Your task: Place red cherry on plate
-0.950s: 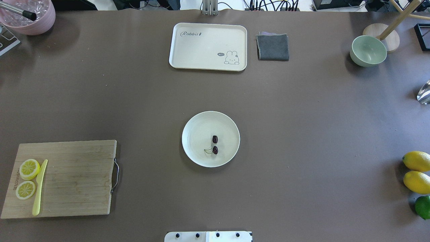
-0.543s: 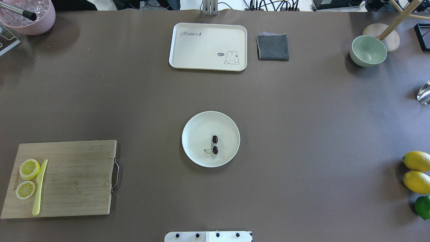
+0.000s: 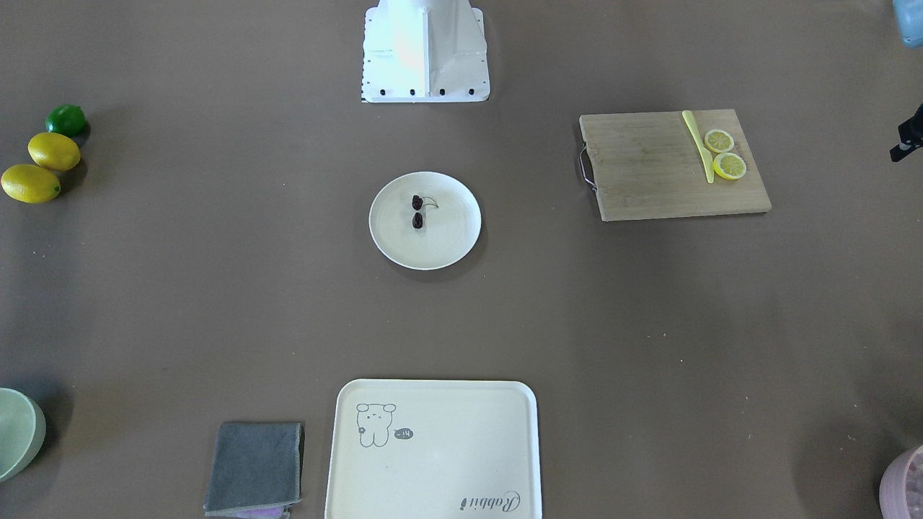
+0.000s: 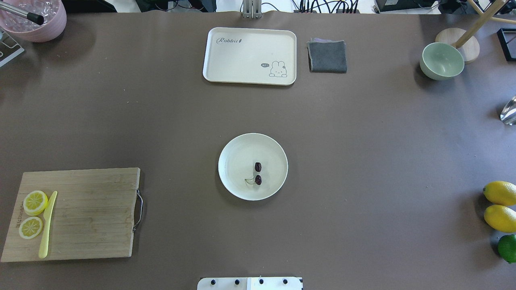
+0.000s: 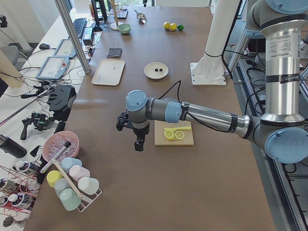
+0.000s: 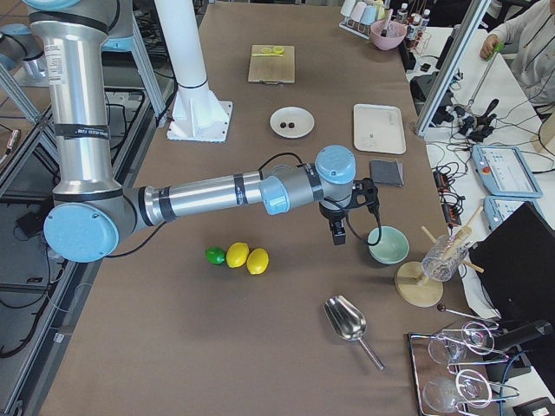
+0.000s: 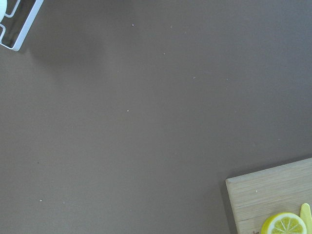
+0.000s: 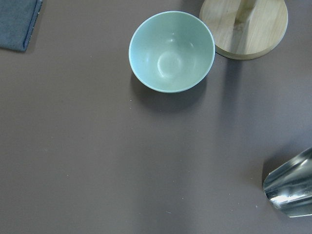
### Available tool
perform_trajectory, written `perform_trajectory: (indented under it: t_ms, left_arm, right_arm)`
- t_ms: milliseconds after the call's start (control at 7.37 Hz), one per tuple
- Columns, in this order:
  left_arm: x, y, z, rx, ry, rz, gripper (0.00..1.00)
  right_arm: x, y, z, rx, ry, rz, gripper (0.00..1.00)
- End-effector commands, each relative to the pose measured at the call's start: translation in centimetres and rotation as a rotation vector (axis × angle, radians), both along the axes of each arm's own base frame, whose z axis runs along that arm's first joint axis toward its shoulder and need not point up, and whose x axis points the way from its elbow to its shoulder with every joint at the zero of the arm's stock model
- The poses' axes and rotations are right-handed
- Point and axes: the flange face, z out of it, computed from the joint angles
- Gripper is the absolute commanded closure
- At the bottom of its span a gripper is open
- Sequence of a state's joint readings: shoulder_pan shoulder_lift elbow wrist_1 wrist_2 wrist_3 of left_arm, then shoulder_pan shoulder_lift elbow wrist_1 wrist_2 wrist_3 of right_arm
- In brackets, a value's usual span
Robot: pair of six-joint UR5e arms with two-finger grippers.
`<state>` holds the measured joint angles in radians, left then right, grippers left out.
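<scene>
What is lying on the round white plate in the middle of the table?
Only the red cherry lies on the plate: two dark fruits joined by a thin green stem. Nothing covers them. The table surface under the plate is hidden.

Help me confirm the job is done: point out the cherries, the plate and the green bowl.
cherries (image 4: 258, 166), overhead view, on the farther fruit.
plate (image 4: 242, 155), overhead view, on its bare floor.
green bowl (image 4: 442, 61), overhead view, on its inside.
</scene>
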<state>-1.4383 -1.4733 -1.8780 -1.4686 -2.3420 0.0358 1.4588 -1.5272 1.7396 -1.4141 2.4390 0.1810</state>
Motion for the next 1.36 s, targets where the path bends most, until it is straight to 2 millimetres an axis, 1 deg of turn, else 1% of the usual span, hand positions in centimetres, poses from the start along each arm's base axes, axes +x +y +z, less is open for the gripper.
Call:
perform_trajectory:
  t_ms: [0,136,271,543,679,950,1221]
  left_arm:
    - [-0.06,0.23,-0.01,-0.001,-0.001,0.000,0.03]
    - [0.05,-0.26,-0.46,0.012,-0.003,0.003,0.03]
    - [0.06,-0.31,-0.68,0.019,-0.002,0.006,0.03]
    - [0.03,-0.40,-0.45,0.015,0.002,0.005,0.03]
    - [0.04,-0.43,-0.94,0.024,0.003,0.005,0.03]
    - [0.08,-0.41,-0.26,0.011,-0.002,0.006,0.03]
    - [0.01,-0.34,-0.35,0.014,0.000,0.006,0.03]
  right_arm:
    - [0.00,0.03,-0.04,0.001,0.000,0.000,0.00]
    - [0.00,0.03,-0.04,0.001,0.000,0.000,0.00]
    - [0.01,0.09,0.04,-0.001,0.000,0.000,0.00]
    - [0.02,0.19,0.16,-0.002,0.000,0.001,0.00]
    - [0.05,0.29,0.34,-0.005,0.003,0.002,0.00]
    - [0.07,0.45,0.54,-0.006,0.003,0.002,0.00]
    - [0.10,0.71,0.55,-0.005,0.003,0.001,0.00]
